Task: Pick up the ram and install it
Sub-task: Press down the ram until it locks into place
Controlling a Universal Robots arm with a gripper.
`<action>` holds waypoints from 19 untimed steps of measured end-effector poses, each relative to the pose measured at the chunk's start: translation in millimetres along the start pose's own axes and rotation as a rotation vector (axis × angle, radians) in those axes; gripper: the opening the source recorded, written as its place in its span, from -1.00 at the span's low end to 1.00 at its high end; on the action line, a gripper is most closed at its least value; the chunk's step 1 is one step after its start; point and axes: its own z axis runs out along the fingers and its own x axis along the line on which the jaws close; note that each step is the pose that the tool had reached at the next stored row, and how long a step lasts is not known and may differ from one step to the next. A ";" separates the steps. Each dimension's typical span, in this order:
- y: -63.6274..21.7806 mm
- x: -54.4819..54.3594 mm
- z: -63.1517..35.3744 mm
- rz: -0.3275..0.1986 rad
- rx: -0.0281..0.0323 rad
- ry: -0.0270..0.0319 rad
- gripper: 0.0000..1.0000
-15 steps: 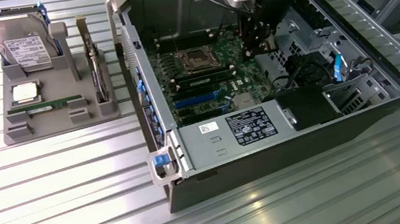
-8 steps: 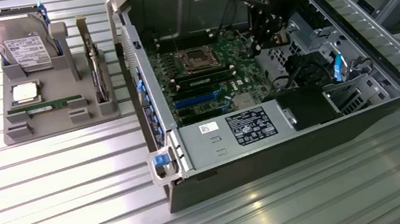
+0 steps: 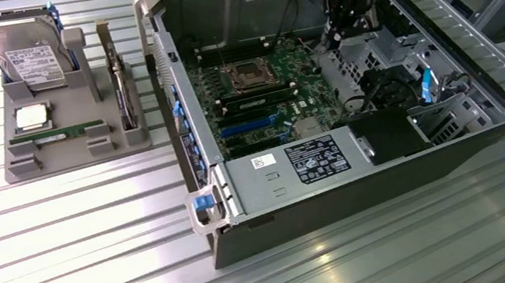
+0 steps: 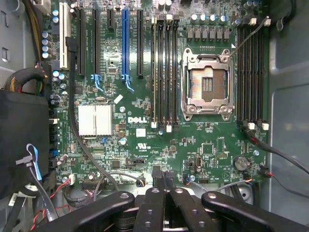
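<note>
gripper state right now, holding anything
gripper: shut, fingers together above the motherboard, holding nothing visible.

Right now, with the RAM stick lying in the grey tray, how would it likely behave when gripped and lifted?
The RAM stick looks thin and narrow, so it is probably light. As a flat circuit board it should stay stiff, not droop. It lies low in a slot of the grey tray, so its thin edges offer little grip, and squeezing the chips could damage it.
</note>
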 end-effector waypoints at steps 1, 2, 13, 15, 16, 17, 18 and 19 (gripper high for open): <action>0.0 0.0 0.0 0.000 0.0000 0.0001 -0.80; 0.0 0.0 0.0 0.000 0.0000 0.0001 -0.80; -0.1 0.0 2.2 0.155 0.0060 0.0151 -0.80; -0.1 0.0 2.4 0.204 0.0074 0.0143 -0.80; -0.1 0.0 2.4 0.233 0.0082 0.0129 -0.80; -0.1 0.0 2.5 0.279 0.0094 0.0108 -0.80; -0.1 0.0 2.5 0.319 0.0104 0.0090 -0.80; -0.1 0.0 2.6 0.357 0.0113 0.0072 -0.80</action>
